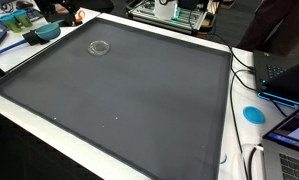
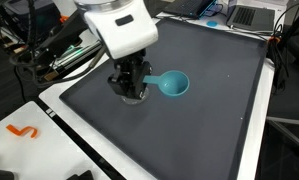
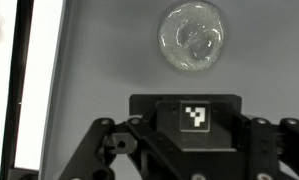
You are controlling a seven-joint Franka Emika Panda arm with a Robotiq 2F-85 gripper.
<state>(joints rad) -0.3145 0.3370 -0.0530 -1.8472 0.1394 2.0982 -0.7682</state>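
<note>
Gripper (image 2: pixel 129 92) is well above the dark mat (image 2: pixel 209 120), fingers pointing down. How far spread or closed, I can't tell: the tips are lost against the mat in the exterior view and cut off below the frame in the wrist view. Teal scoop held.

Clear dish (image 3: pixel 192 38) sits just ahead of the gripper in the wrist view, apart from it, open side up I think. Teal scoop (image 2: pixel 172 84) hangs from the gripper, handle end between the fingers, bowl on the far side.

Risks, as I judge them:
- The dish is see-through and looks light, so I could misread its rim and height from these cameras. I might then come down on the wall instead of around it and tip it or shove it across the mat.
- A one-sided touch would skate it away from the fingers.
- The scoop is held by the handle, so a low sideways sweep or wrist turn could knock the bowl into the dish.
- Going too low risks jamming the fingertips into the mat.
</note>
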